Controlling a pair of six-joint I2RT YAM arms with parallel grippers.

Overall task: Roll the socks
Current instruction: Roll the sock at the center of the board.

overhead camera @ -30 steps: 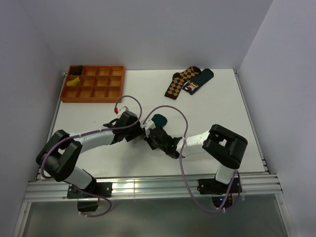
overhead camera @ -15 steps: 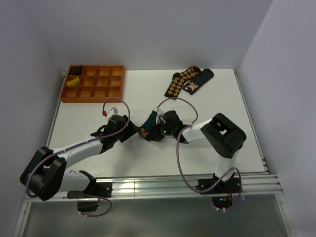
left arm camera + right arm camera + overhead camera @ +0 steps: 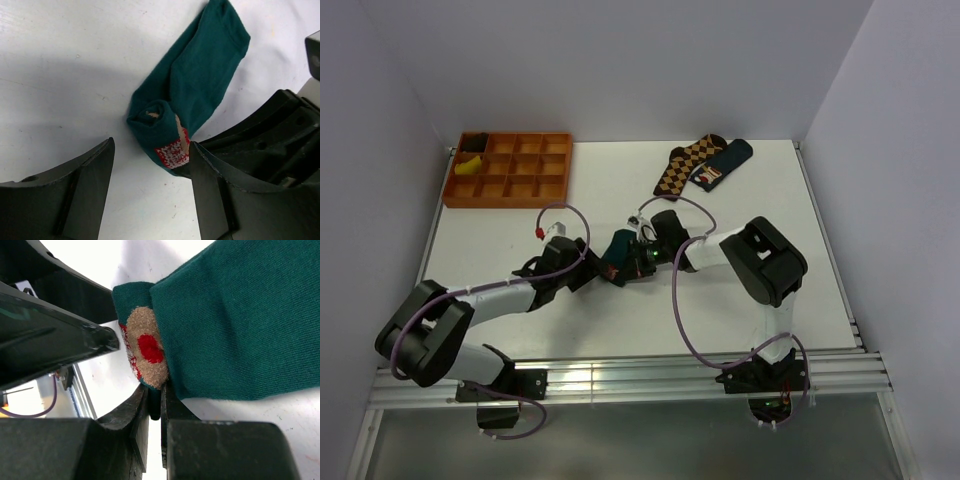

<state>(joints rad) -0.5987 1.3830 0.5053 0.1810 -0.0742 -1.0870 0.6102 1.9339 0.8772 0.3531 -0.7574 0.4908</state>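
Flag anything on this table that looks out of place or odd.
The teal sock at the centre of the table is only half rolled: one end curled tight, the rest lying flat. Nothing looks spilled or damaged.

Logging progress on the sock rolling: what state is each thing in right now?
near teal sock: partly rolled, rest flat
far teal sock: flat, unrolled
argyle sock: flat, unrolled
left pincer: open, at the roll
right pincer: almost shut at the roll's edge
orange tray: partly filled

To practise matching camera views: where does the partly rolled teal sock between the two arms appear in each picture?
Top external: teal sock, middle of picture.
Left wrist: teal sock, centre to upper right.
Right wrist: teal sock, upper right.
Shared landmark: its red patch, clear in both wrist views.
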